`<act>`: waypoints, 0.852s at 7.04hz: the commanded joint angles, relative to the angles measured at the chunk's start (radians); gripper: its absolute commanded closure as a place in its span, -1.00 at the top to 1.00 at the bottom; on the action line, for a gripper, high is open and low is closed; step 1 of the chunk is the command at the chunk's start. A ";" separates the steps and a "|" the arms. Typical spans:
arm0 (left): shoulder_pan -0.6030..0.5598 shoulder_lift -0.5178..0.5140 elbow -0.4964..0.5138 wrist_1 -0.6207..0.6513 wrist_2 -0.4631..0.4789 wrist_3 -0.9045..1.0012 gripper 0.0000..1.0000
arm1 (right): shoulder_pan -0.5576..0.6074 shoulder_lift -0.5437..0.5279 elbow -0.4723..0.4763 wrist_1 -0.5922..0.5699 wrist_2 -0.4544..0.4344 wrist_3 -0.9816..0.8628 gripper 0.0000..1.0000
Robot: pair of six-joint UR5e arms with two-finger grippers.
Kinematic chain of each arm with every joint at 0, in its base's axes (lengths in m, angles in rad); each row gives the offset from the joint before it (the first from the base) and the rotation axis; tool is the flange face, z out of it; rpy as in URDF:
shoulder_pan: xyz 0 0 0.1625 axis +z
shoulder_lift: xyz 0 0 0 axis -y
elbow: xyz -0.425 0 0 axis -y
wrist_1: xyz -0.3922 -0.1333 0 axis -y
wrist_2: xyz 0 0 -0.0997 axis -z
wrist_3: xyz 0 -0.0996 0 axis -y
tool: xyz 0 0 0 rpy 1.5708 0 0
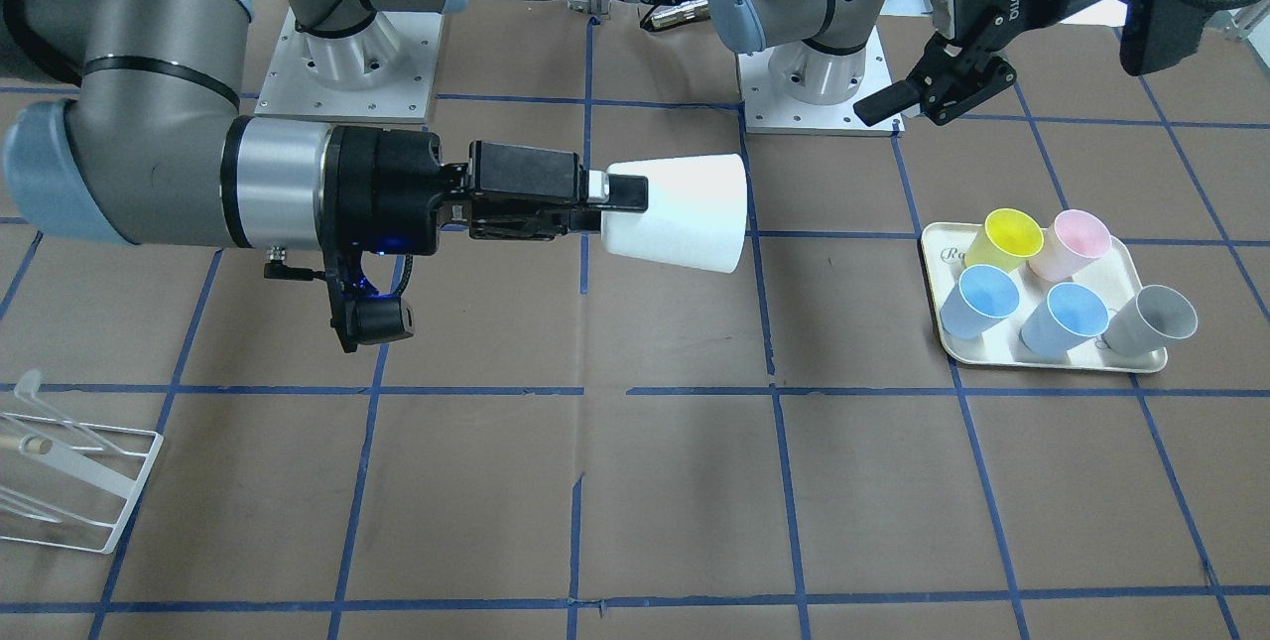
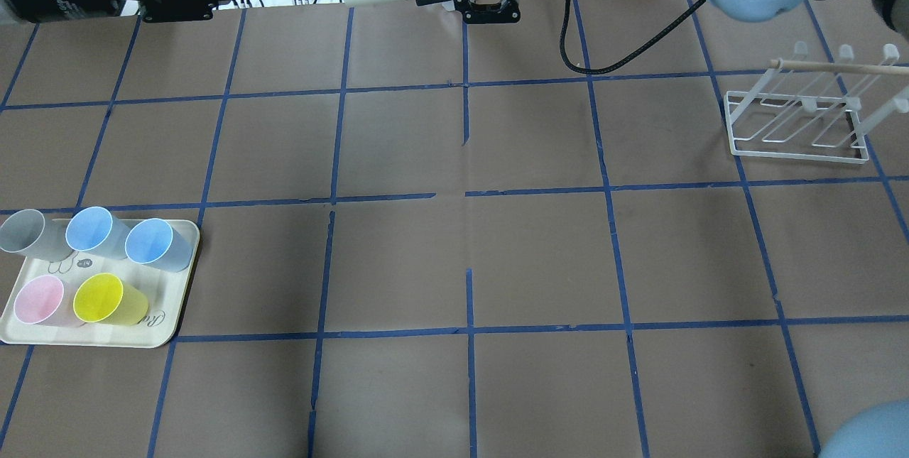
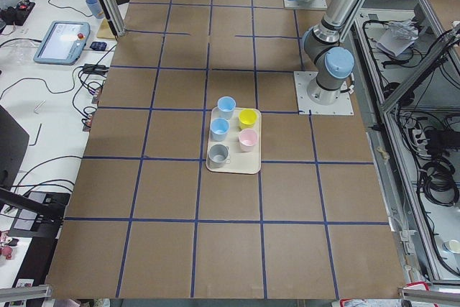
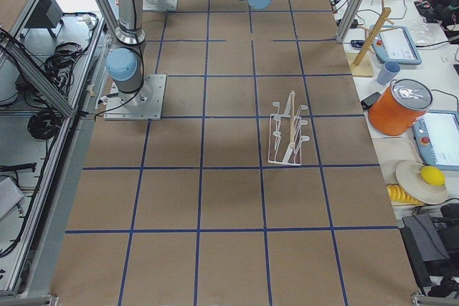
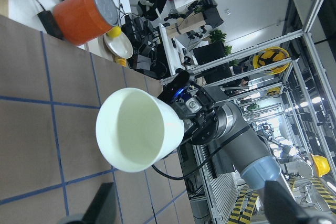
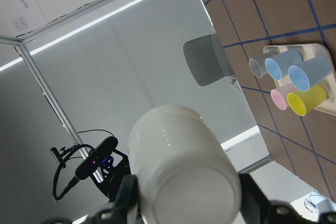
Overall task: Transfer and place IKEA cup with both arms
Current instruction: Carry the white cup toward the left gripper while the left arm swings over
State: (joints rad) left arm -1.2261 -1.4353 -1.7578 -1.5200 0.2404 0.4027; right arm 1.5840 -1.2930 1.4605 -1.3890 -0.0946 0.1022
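Exterior front-facing view, just left of centre: plain white tapered plastic IKEA cup (image 1: 685, 213), held horizontal in the air above the brown paper-covered table (image 1: 675, 481) with its blue tape grid, wide mouth toward the frame's right. Clamped at the narrow base end by the black two-finger right gripper (image 1: 620, 198), reaching in from the frame's left on the silver-grey right arm (image 1: 149, 154). Upper right of the same frame: black left gripper (image 1: 858, 45), jaws spread wide, raised above the table and well apart from the cup. Right side of the frame, on the table: cream rectangular tray (image 1: 952, 347) carrying five upright plastic cups, with a yellow cup (image 1: 1004, 238) and a pink cup (image 1: 1072, 243) toward the top, and a blue cup (image 1: 982, 298), a second blue cup (image 1: 1067, 318) and a grey cup (image 1: 1151, 320) in the lower row. Lower left corner: white wire rack (image 1: 69, 481), well apart from the tray.

Left wrist-mounted view, left of centre: straight into the open mouth of the IKEA cup (image 5: 136, 129), right gripper (image 5: 184, 119) behind it; two dark blurred left-gripper fingers (image 5: 102, 208) at the bottom edge, far apart. Right wrist-mounted view, low centre: round base of the cup (image 6: 184, 182), pinched between black fingers (image 6: 126, 195) on either side; tray of coloured cups at the right edge.
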 commanded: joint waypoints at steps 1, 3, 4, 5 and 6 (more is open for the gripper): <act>-0.064 -0.013 -0.029 0.113 -0.038 -0.024 1.00 | 0.001 -0.025 0.049 -0.002 0.024 0.049 -0.34; -0.073 -0.013 -0.035 0.115 -0.075 -0.076 1.00 | 0.001 -0.032 0.052 -0.002 0.019 0.076 -0.34; -0.073 -0.019 -0.037 0.116 -0.096 -0.077 1.00 | 0.001 -0.034 0.050 -0.004 0.021 0.092 -0.34; -0.075 -0.026 -0.037 0.115 -0.096 -0.079 1.00 | 0.001 -0.035 0.050 -0.005 0.021 0.111 -0.34; -0.085 -0.037 -0.037 0.115 -0.098 -0.081 1.00 | 0.004 -0.045 0.049 -0.007 0.022 0.128 -0.34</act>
State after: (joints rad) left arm -1.3025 -1.4610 -1.7943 -1.4050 0.1471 0.3248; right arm 1.5855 -1.3295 1.5108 -1.3941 -0.0734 0.2088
